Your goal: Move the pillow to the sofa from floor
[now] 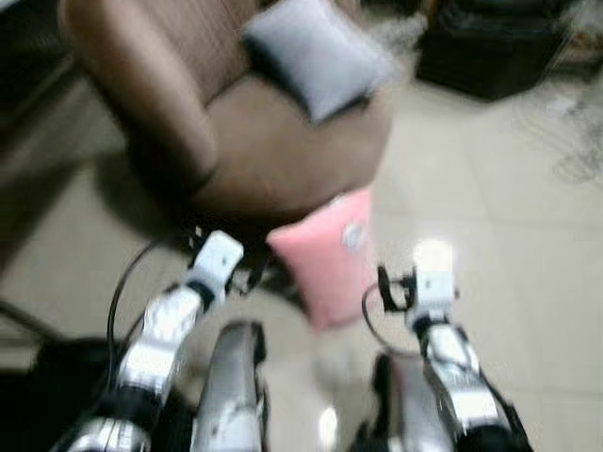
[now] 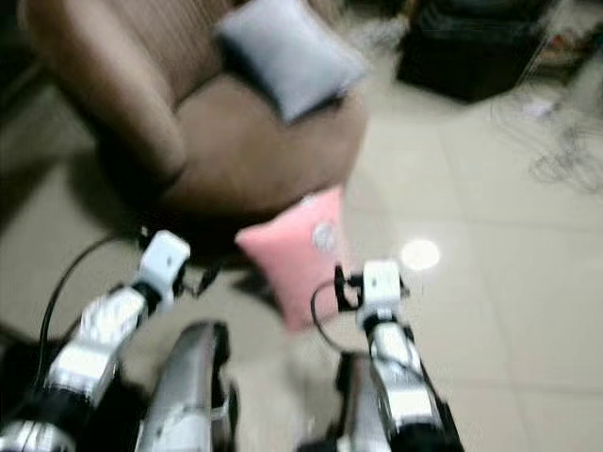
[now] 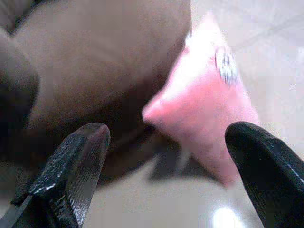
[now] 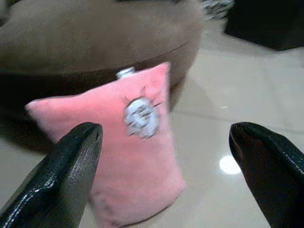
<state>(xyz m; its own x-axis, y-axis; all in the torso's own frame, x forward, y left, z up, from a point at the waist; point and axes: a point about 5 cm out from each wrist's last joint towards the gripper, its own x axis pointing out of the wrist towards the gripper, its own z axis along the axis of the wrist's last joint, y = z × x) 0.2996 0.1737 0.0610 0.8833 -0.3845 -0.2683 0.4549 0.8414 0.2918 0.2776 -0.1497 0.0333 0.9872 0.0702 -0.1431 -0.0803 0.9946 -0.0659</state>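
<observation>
A pink pillow [image 1: 325,254] with a small grey patch stands on the tiled floor, leaning against the front of a brown sofa [image 1: 283,151]. Both arms reach toward it. My left gripper [image 3: 166,137] is open, its black fingers [image 3: 76,166] a short way from the pillow's [image 3: 209,95] left corner, without touching. On the other side, my right gripper [image 4: 165,133] is also open, with the pillow [image 4: 128,142] straight ahead between its fingers [image 4: 66,175], still apart from them. The eye views are blurred.
A grey pillow [image 1: 316,52] lies on the sofa seat against its back. At the back right sits a black box-like object [image 1: 490,47], with loose cables [image 1: 575,141] on the floor beside it. A dark object [image 1: 38,377] lies by my left arm.
</observation>
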